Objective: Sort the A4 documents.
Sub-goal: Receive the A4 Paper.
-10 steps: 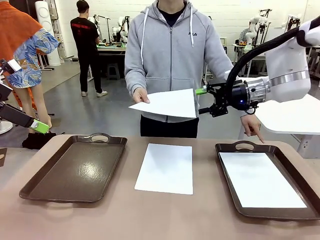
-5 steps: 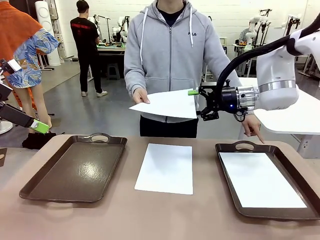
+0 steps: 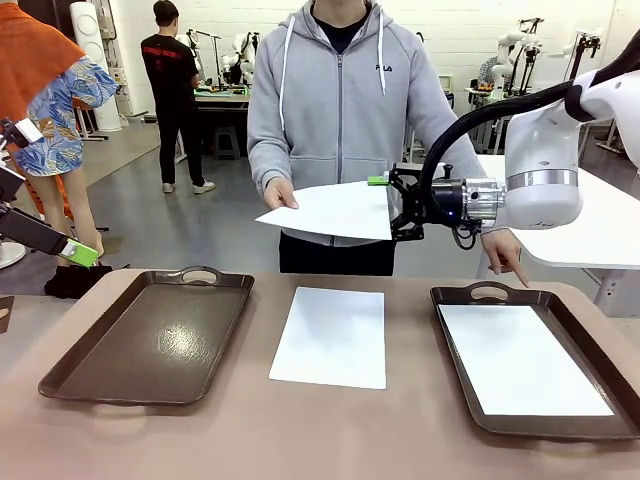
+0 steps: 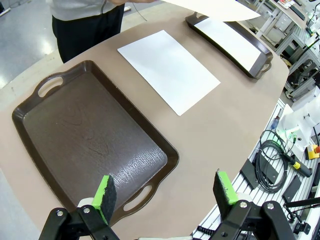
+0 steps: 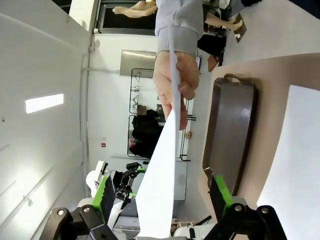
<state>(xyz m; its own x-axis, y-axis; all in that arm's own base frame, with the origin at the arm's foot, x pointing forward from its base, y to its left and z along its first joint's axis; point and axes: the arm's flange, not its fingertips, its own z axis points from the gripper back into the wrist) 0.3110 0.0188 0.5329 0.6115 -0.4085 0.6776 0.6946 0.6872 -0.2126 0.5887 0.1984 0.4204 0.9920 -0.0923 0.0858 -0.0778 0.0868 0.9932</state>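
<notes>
- You're looking at a robotics lab: a wide hall with a bare grey floor (image 3: 150, 215) and white walls.
- Beyond the desk (image 3: 330, 430) stands a workbench (image 3: 225, 98) loaded with gear, with a person in black (image 3: 178, 90) beside it.
- Coiled cables (image 4: 270, 162) and a red stop button (image 4: 315, 149) lie below the desk's edge.

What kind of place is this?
Probably a robot lab or workshop: a white robot arm stretches toward a held-out sheet of paper, and cables lie beside the table.
</notes>
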